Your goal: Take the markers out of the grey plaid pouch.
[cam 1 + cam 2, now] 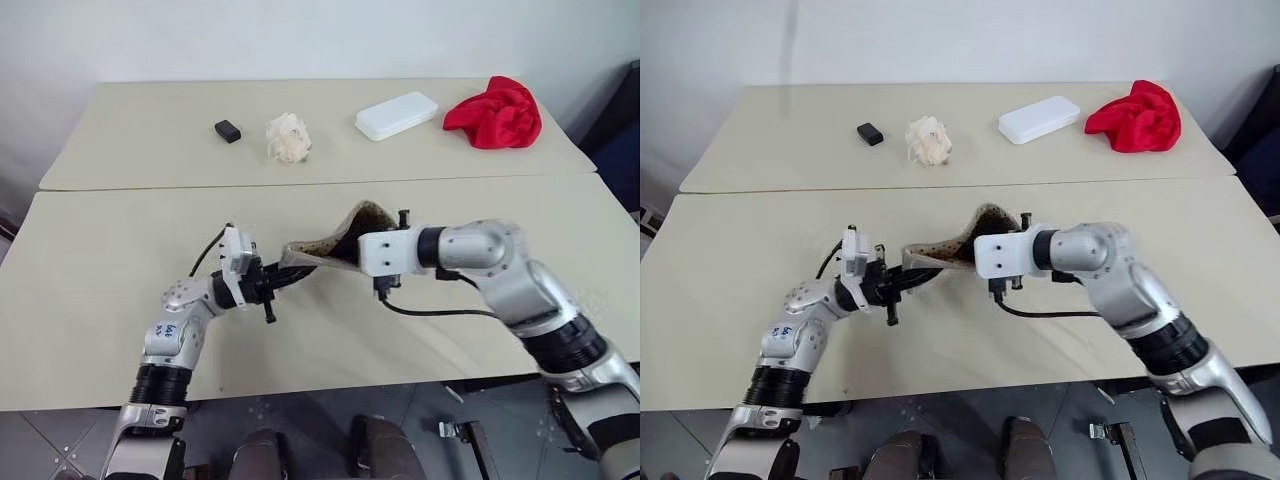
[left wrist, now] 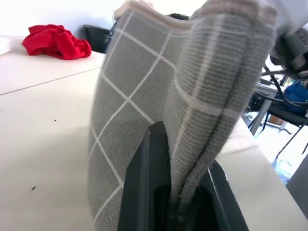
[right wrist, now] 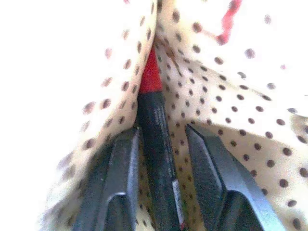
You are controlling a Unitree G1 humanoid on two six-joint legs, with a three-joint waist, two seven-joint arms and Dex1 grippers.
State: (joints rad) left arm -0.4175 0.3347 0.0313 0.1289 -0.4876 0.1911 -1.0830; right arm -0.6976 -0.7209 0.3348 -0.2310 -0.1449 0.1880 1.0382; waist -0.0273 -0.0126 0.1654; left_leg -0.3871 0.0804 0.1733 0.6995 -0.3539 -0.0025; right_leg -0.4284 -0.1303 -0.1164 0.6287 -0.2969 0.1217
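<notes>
**Pouch held between two arms above the near table**

The grey plaid pouch [image 1: 325,245] hangs over the near table [image 1: 90,300], between the left gripper [image 1: 272,285] at its left end and the right gripper [image 3: 163,144] reaching into its open mouth. A marker [image 3: 154,144] lies inside, between the right fingers. On the far table [image 1: 130,150] lie, left to right, a small block [image 1: 228,131], a crumpled wad [image 1: 289,138], a flat case [image 1: 397,115] and a cloth [image 1: 495,112].
</notes>
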